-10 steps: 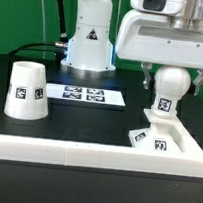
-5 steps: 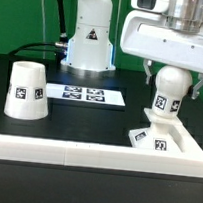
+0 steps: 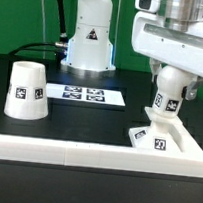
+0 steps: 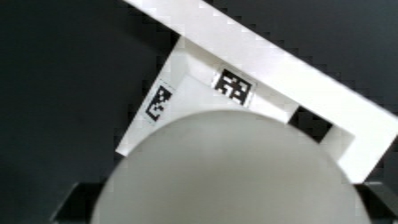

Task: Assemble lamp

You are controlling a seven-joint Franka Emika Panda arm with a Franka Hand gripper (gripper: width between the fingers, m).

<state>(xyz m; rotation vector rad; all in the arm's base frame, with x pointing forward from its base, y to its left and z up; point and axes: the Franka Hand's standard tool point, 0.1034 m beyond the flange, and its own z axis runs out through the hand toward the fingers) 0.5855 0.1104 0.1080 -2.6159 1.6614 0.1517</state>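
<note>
My gripper is shut on the ball-shaped bulb, white with a square tag on its neck. I hold it upright with its lower end on the flat square stepped base, which lies at the exterior view's right against the white front wall. In the wrist view the bulb fills most of the picture, with the tagged base behind it. The tapered cup-like shade stands alone, wide end down, at the exterior view's left.
The marker board lies flat in the middle of the black table. A white wall runs along the front edge. The robot's white pedestal stands at the back.
The gripper with the bulb has turned, with the bulb's lower end staying on the base. The shade has not moved.
</note>
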